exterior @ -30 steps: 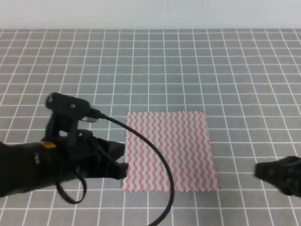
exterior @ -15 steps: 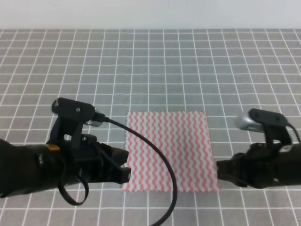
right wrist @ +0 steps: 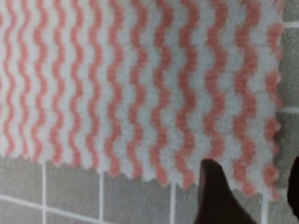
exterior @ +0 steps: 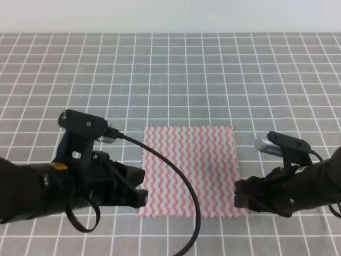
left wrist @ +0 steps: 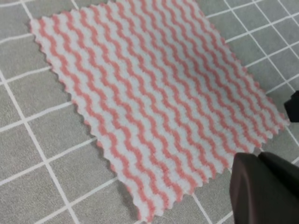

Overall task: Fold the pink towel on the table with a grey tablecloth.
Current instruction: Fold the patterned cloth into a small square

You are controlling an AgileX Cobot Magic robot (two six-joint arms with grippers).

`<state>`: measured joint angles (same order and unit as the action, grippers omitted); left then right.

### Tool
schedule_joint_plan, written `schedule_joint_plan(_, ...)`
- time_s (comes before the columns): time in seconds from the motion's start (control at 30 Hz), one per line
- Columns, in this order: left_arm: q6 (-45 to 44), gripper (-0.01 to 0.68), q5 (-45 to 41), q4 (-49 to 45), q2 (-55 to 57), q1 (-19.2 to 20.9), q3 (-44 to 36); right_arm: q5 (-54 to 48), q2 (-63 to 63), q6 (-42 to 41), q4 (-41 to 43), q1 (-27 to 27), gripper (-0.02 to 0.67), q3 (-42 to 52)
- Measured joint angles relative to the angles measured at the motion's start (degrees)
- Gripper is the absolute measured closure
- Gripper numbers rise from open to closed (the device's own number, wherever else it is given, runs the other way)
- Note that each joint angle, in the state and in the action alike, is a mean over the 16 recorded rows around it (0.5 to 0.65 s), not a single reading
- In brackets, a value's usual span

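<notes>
High view
Table: the table (exterior: 213, 74) is covered by a grey cloth with white lines that make squares. No words can be read on anything.
Towel: the towel (exterior: 193, 170) lies flat near the front edge of the table, about in the middle. It is almost square, with pink and white wavy stripes and zigzag edges.
Left gripper: the left gripper (exterior: 139, 193) is black and sits at the towel's front left corner. I cannot tell from here if its fingers are apart or together.
Cable: a black cable (exterior: 178, 184) bends over the left side of the towel.
Right gripper: the right gripper (exterior: 241, 196) is black and sits at the towel's front right corner. Its fingers are hard to see here.

Left wrist view
Towel: the towel (left wrist: 156, 100) looks soft and fuzzy, and it lies flat on the grey squares.
Left gripper: one dark finger (left wrist: 264, 189) shows just beside a towel corner. I cannot tell if the fingers are apart.

Right wrist view
Towel: the wavy stripes fill most of this view, a bit blurry.
Right gripper: two dark fingers (right wrist: 216, 193) are spread apart, with the towel's edge between them.
</notes>
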<state>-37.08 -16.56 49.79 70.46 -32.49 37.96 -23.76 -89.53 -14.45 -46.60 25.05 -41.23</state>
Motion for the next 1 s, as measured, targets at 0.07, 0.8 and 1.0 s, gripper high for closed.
schedule_joint_plan(0.07,-0.06,0.677,0.0,-0.02,0.0,0.0,0.0,0.43,-0.76,0.4,-0.52,-0.01,0.343,0.01)
schedule_joint_plan(0.8,-0.25,0.677,0.01,-0.21,0.0,0.0,0.01,0.54,-3.43,0.43,-3.56,0.01,0.369,-0.02)
schedule_joint_plan(1.0,-0.39,0.677,0.0,-0.27,0.0,0.0,0.01,0.04,-3.55,0.02,-4.42,0.04,0.37,-0.02)
